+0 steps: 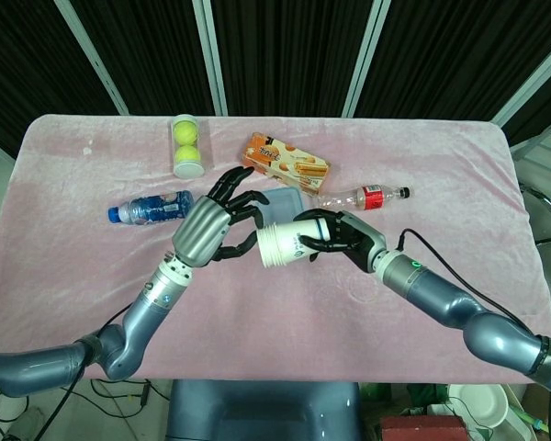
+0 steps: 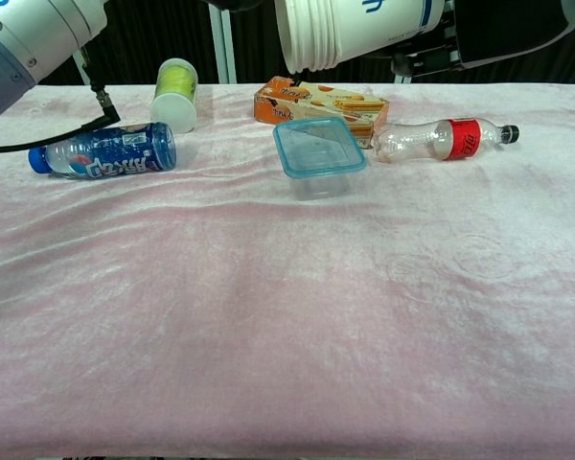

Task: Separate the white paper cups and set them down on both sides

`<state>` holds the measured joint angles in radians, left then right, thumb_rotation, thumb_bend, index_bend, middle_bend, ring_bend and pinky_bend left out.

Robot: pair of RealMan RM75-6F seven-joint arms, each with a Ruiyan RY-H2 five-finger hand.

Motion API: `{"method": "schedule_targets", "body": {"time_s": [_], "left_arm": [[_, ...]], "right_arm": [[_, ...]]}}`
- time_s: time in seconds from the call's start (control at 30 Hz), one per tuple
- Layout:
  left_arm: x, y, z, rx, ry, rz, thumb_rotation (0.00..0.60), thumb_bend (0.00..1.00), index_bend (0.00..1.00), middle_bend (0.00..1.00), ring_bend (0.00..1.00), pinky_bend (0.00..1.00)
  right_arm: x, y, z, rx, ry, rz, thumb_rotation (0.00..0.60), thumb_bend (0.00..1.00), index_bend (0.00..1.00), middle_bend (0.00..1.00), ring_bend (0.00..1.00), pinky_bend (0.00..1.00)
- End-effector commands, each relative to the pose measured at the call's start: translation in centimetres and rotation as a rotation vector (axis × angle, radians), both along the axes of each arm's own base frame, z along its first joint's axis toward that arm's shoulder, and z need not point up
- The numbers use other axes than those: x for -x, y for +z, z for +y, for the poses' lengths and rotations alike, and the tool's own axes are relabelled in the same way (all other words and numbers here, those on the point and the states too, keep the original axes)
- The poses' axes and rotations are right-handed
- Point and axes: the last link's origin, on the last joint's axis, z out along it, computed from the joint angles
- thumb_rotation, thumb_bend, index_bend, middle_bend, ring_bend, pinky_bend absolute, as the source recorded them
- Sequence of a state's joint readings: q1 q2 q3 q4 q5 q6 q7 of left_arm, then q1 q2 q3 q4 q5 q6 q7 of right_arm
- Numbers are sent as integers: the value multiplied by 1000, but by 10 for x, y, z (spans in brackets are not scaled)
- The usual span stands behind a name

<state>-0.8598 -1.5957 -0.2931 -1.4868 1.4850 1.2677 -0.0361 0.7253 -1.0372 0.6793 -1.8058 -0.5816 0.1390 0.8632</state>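
Note:
A stack of white paper cups (image 1: 277, 245) lies sideways in the air above the table's middle, rims pointing left. My right hand (image 1: 335, 234) grips its base end. In the chest view the stack (image 2: 350, 29) fills the top edge, several nested rims showing. My left hand (image 1: 208, 228) hovers just left of the rims with fingers spread, its thumb and a fingertip touching the end cup. It pinches the rim of that cup.
On the pink cloth (image 1: 73, 276) lie a blue bottle (image 1: 150, 209), a tennis ball tube (image 1: 186, 145), an orange snack box (image 1: 286, 162), a clear bottle with a red label (image 1: 360, 197) and a blue-rimmed clear container (image 2: 318, 155) under the cups.

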Motion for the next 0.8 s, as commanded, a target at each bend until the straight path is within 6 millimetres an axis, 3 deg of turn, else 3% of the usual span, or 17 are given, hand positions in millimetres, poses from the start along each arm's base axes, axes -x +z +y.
{"method": "schedule_targets", "body": {"time_s": [0.03, 0.43, 0.7, 0.8], "left_arm": [[2, 1, 1, -2, 5, -9, 600, 626, 692, 333, 0, 74], [10, 5, 0, -6, 1, -7, 600, 629, 697, 337, 0, 74], [33, 17, -2, -19, 30, 22, 600, 627, 696, 335, 0, 74], [45, 25, 0, -35, 53, 66, 600, 626, 692, 333, 0, 74]], "right_arm": [[2, 1, 0, 1, -9, -2, 600, 388, 611, 496, 557, 540], [13, 7, -1, 13, -23, 8, 600, 388, 616, 496, 557, 541], [29, 16, -3, 58, -14, 70, 600, 393, 616, 496, 557, 541], [39, 19, -4, 111, 38, 174, 600, 399, 617, 496, 558, 541]]}}
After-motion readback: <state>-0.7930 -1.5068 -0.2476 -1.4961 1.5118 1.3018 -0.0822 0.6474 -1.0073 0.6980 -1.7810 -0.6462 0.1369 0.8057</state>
